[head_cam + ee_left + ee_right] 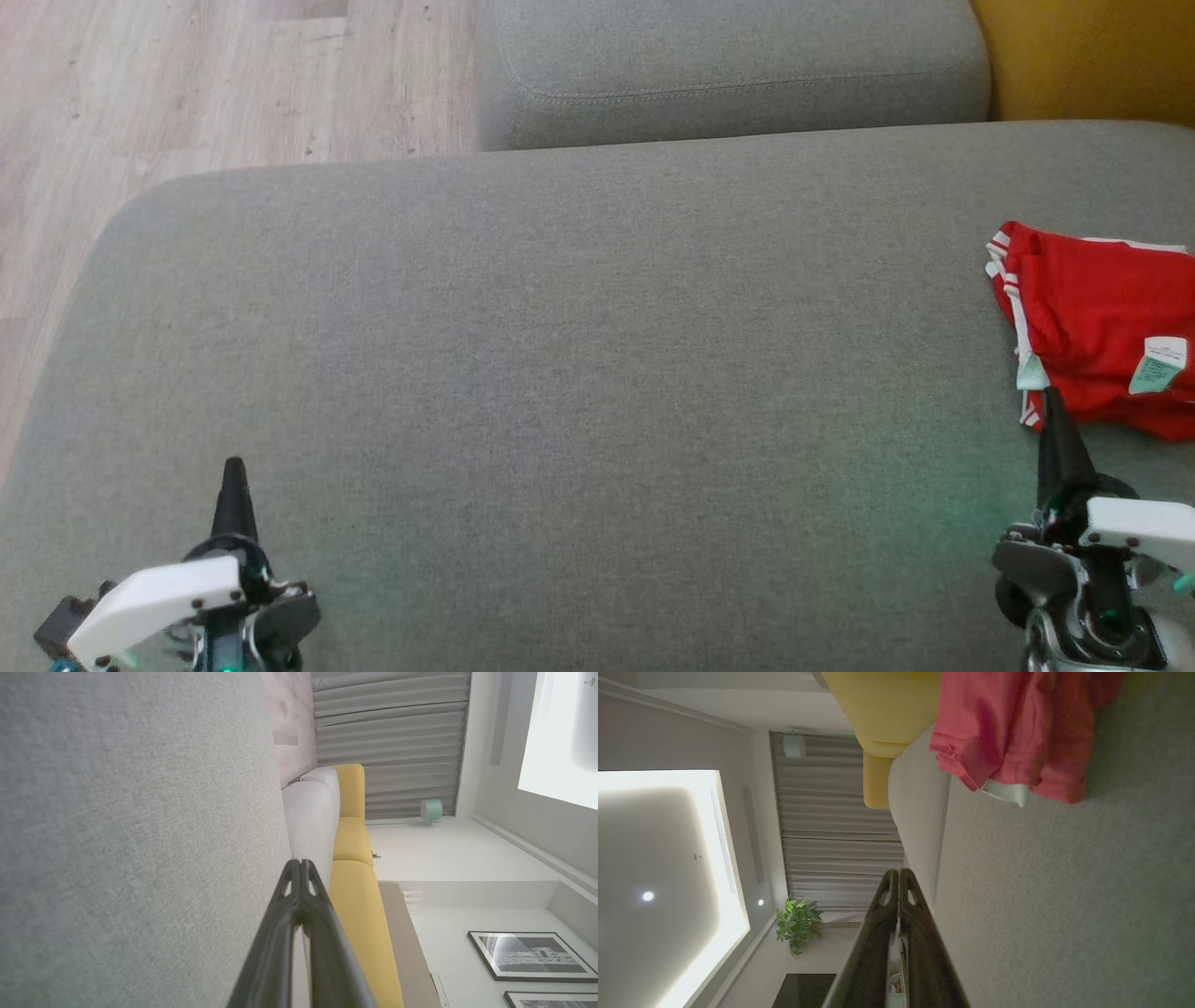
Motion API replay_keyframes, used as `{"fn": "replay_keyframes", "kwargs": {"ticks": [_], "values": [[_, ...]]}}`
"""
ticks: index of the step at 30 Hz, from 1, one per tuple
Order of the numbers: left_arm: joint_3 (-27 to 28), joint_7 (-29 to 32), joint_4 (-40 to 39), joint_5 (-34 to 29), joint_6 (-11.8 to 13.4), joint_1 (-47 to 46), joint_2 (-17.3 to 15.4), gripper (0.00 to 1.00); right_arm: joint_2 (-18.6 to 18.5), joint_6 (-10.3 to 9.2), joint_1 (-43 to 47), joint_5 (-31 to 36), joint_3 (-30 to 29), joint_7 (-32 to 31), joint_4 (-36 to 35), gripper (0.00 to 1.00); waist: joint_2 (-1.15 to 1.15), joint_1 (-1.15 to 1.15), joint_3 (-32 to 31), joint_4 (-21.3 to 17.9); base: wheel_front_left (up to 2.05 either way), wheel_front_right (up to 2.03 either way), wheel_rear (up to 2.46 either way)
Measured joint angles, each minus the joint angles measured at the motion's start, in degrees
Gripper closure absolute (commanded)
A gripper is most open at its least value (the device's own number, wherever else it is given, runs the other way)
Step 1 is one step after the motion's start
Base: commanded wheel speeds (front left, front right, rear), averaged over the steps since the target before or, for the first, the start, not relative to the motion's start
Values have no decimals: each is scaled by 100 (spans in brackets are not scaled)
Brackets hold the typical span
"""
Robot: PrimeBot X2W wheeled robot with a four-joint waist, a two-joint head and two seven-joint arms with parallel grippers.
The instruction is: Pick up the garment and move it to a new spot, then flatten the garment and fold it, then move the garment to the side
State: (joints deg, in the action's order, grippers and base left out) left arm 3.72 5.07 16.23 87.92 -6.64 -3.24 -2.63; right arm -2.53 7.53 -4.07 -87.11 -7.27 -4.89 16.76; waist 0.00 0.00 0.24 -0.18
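You lose the red garment [1097, 322] at the head view's right edge, so its full extent can't be told. The right wrist view's top edge crops it too. Print on its white tag [1158, 364] is too small to read. The tip of your right gripper [1054, 397] covers the garment's near-left corner; contact unclear. The bottom edge cuts off the body of that one and of the left gripper [233, 464]. The framed pictures [537, 956] run off the left wrist view's corner.

Grey sofa seat [560, 373], pale wood floor [187, 93], yellow cushion [1083, 56], pleated grey curtain [387, 742].
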Motion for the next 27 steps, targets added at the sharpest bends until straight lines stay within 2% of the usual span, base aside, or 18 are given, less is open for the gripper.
{"fn": "replay_keyframes", "kwargs": {"ticks": [8, 27], "values": [[38, 119, -5, 394, -46, -1, 0, 100, 0, 0, 0, -465, -43, -126, -42, 100, 0, 0, -7, 18, 0, 0, 0], [41, 122, -7, 394, -47, -1, 0, 100, 0, 0, 0, -466, -44, -126, -53, 100, 0, 0, -7, 18, 0, 0, 0]]}}
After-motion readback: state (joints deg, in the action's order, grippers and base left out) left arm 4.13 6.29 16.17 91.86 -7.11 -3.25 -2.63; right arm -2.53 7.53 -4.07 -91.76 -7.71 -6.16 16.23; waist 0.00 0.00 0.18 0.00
